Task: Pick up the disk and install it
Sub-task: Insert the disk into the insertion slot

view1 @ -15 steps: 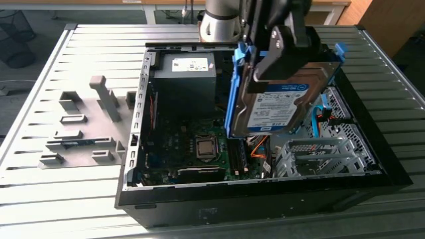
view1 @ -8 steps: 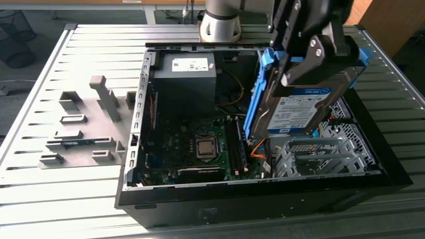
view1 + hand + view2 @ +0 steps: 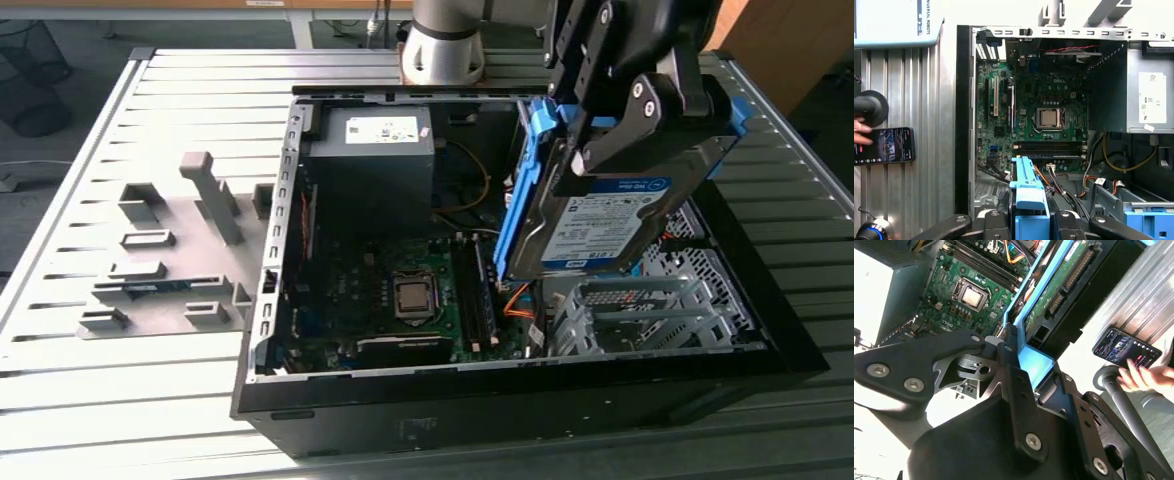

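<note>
I am gripping the disk [image 3: 607, 215] by its blue frame, my pincer [image 3: 625, 130] closed tight on its upper end. The disk is hanging in the air above the open computer case [image 3: 534, 385], above the metal drive cage [image 3: 641, 310] at the exterior view's right. The motherboard [image 3: 387, 300] and orange cables [image 3: 518, 300] are lying below, near the power supply [image 3: 374, 165]. A grey fixture plate [image 3: 167, 265] is sitting on the slatted table [image 3: 107, 400] outside the case. In the second wrist view a hand [image 3: 1149, 377] is touching a phone [image 3: 1126, 347].
</note>
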Motion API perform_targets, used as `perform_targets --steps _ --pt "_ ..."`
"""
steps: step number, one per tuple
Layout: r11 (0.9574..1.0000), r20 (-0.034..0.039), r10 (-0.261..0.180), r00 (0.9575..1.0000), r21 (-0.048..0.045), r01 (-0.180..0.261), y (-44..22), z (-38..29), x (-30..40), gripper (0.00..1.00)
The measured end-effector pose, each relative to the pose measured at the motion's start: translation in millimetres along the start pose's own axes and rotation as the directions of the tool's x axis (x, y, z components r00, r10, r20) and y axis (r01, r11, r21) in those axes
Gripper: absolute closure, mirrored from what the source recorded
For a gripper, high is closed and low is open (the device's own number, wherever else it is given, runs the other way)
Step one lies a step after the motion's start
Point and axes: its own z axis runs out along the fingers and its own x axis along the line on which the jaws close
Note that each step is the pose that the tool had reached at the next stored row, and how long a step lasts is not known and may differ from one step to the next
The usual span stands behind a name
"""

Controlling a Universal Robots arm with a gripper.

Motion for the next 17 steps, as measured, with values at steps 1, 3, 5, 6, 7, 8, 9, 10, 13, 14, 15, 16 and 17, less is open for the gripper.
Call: perform_targets --steps 1,3,5,6,7,8,9,10,13,14,15,16,17 --pt "1.0 0.0 0.0 1.0 0.0 0.0 0.0 0.0 0.0 0.64" --pt "1.0 0.0 0.0 1.0 0.0 0.0 0.0 0.0 0.0 0.64" --pt "1.0 0.0 0.0 1.0 0.0 0.0 0.0 0.0 0.0 0.64" --pt "1.0 0.0 0.0 1.0 0.0 0.0 0.0 0.0 0.0 0.64" --pt "1.0 -0.0001 0.0 1.0 0.0 0.0 0.0 0.0 0.0 0.64" --pt "1.0 0.0 0.0 1.0 0.0 0.0 0.0 0.0 0.0 0.64" --pt "1.0 -0.0001 0.0 1.0 0.0 0.0 0.0 0.0 0.0 0.64" --pt "1.0 0.0 0.0 1.0 0.0 0.0 -0.7 0.0 0.0 0.64" --pt "1.0 0.0001 0.0 1.0 0.0 0.0 -7.8 0.2 -0.1 0.64" --pt "1.0 0.0 0.0 1.0 0.0 0.0 -12.3 0.3 -0.2 0.64" --pt "1.0 -0.0001 0.0 1.0 0.0 0.0 -16.7 0.4 -0.3 0.64" --pt "1.0 -0.0002 0.0 1.0 0.0 0.0 -21.1 0.8 -0.2 0.64" --pt "1.0 0.0 0.0 1.0 0.0 0.0 -23.9 1.4 0.4 0.64"
